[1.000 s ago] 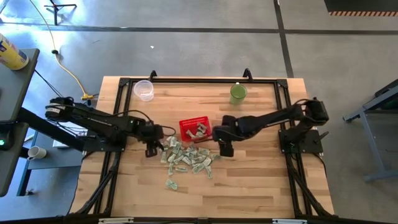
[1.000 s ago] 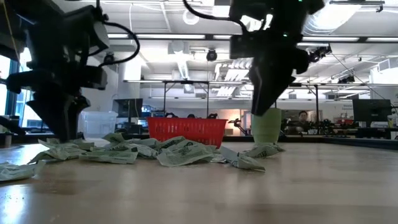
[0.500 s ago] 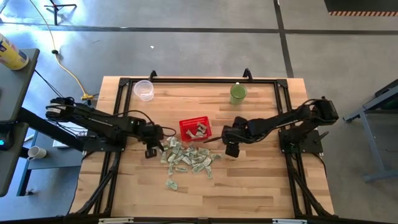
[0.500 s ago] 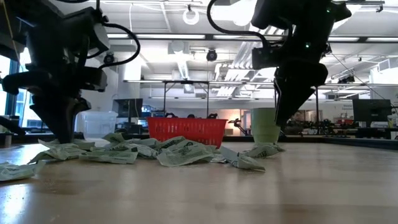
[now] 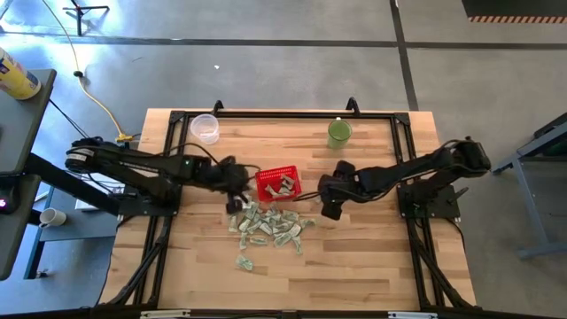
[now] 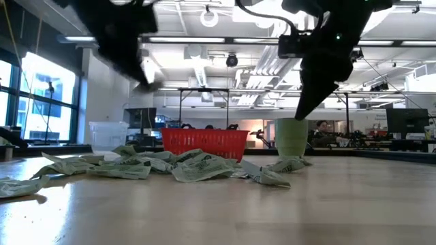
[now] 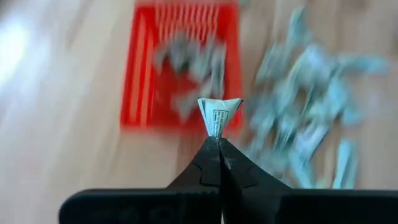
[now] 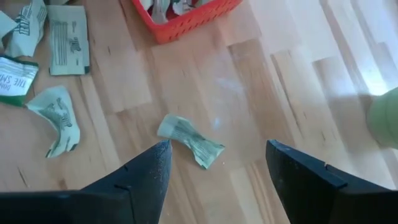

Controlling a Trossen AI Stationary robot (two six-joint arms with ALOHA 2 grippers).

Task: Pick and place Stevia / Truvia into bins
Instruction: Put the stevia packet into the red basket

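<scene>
Pale green paper sachet (image 7: 218, 114) pinched in left gripper (image 7: 218, 138), just left of red mesh plastic basket (image 5: 278, 183). Right gripper (image 8: 214, 158) jaws spread above crumpled sachet (image 8: 189, 139), right of basket.

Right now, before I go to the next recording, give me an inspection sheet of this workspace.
Surface: wooden table in a black frame.
Job's things: red basket holding a few sachets; loose sachet pile in front of it; one twisted sachet lying apart near the right tool.
Clutter: clear cup and green cup at the far edge.
Grippers: left tool shut on a folded sachet, beside the basket; right tool open, low over the twisted sachet.
Cables: yellow cable on the floor at left.
Surroundings: grey floor, side table with a yellow can.
</scene>
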